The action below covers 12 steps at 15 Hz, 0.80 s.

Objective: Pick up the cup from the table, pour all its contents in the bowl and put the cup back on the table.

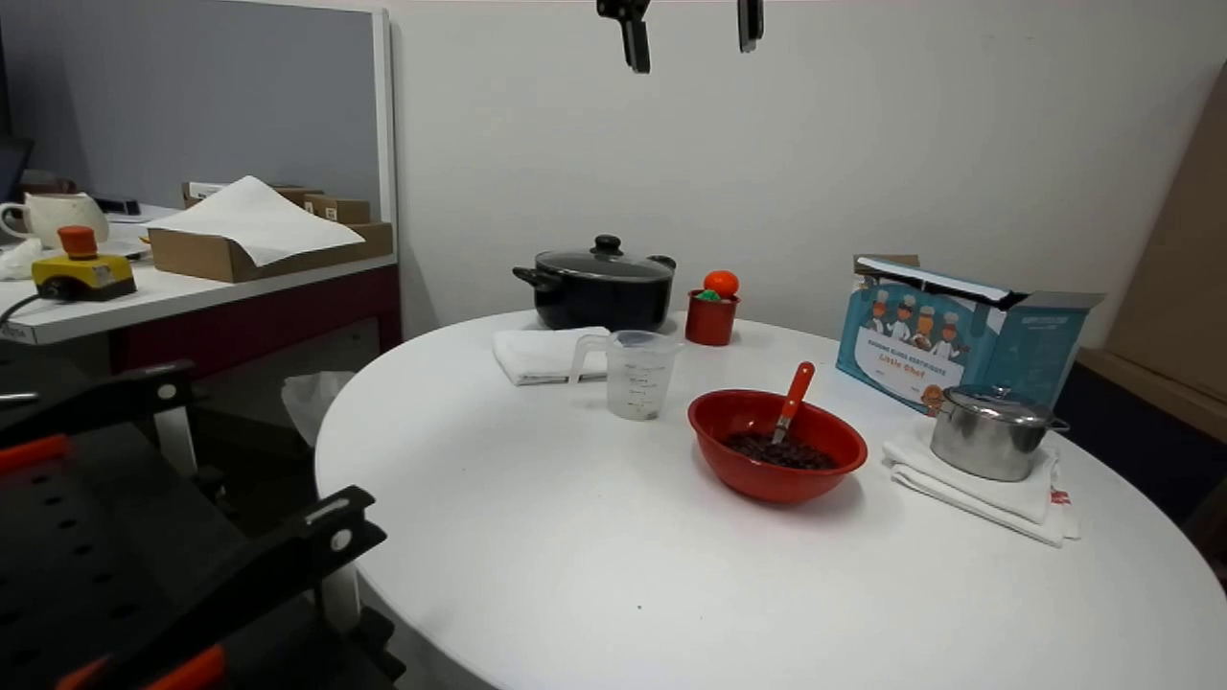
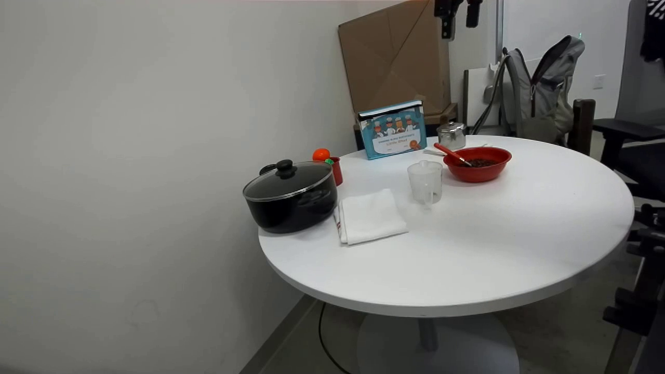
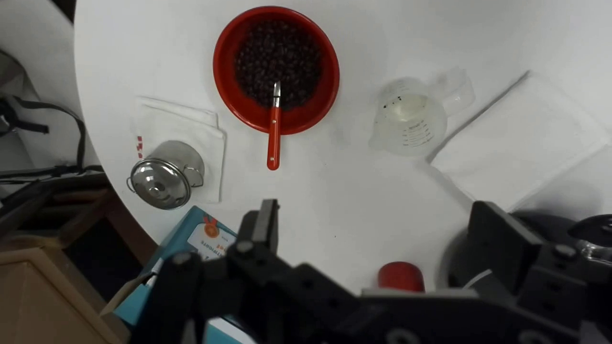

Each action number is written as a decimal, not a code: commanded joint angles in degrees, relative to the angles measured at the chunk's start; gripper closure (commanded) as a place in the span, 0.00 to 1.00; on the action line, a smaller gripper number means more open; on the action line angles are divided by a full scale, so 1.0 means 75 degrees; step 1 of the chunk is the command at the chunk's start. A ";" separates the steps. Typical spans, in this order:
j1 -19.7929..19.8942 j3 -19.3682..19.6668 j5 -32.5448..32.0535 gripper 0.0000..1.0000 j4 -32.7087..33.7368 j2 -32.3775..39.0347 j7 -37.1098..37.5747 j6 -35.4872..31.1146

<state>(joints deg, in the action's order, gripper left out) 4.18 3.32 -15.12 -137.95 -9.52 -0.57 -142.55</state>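
The cup (image 1: 639,379) is a clear measuring cup with a handle. It stands upright on the round white table (image 1: 537,546), beside the bowl, in both exterior views (image 2: 426,183). In the wrist view the cup (image 3: 413,124) shows only a few dark specks inside. The red bowl (image 1: 767,484) holds dark beans (image 3: 277,57) and a red-handled spoon (image 3: 274,138). It also shows in an exterior view (image 2: 475,175). My gripper (image 1: 693,59) is open and empty, high above the table. Its spread fingers (image 3: 376,203) frame bare tabletop in the wrist view, apart from the cup, a small red cup and the edge of a white towel.
A folded white towel (image 1: 542,356) lies close beside the cup's handle. A black lidded pot (image 1: 604,299) and a small red cup (image 1: 710,321) stand at the back. A silver pot (image 1: 992,443) on a towel and a blue box (image 1: 930,335) stand beyond the bowl.
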 commanded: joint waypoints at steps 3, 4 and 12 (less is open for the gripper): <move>0.0031 -0.0029 0.0014 0.00 0.0008 0.0075 -0.0004 0.0038; 0.0030 -0.0027 0.0013 0.00 0.0008 0.0119 -0.0002 0.0037; 0.0029 -0.0026 0.0012 0.00 0.0017 0.0158 -0.0001 0.0035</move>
